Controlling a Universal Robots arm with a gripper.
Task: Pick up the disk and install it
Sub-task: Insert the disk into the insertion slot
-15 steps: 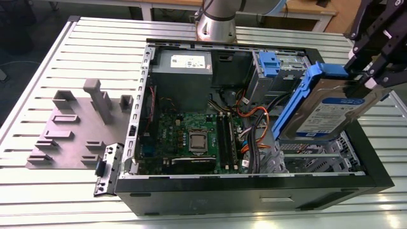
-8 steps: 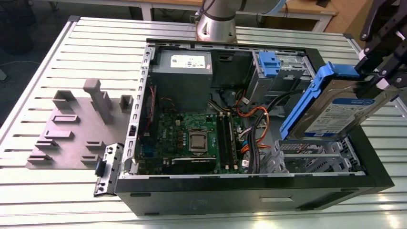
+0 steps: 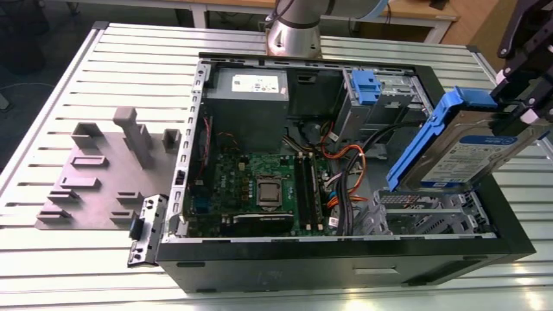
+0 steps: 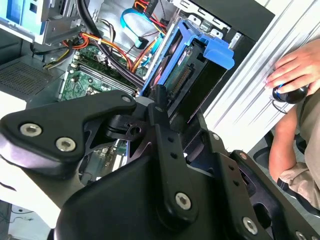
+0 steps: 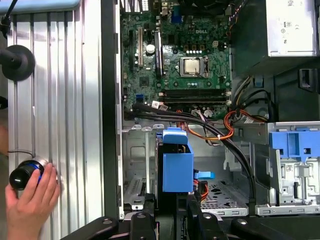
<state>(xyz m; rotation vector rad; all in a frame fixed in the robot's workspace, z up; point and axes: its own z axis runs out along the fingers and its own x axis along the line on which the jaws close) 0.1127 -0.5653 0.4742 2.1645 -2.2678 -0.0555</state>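
Note:
The disk, a silver drive with a white-and-blue label and blue plastic rails, hangs tilted above the open computer case on the exterior view's right. My gripper is shut on its upper end. The disk's lower end is just above the silver perforated drive cage inside the case. In the first wrist view the disk's blue front edge stands out from my gripper over the cage bay. The second wrist view shows the disk beyond the black gripper body.
Inside the case lie a grey power supply, a green motherboard, orange and black cables and a cage with a blue latch. A grey fixture plate lies on the slatted table. A person's hand holds a knob beside the case.

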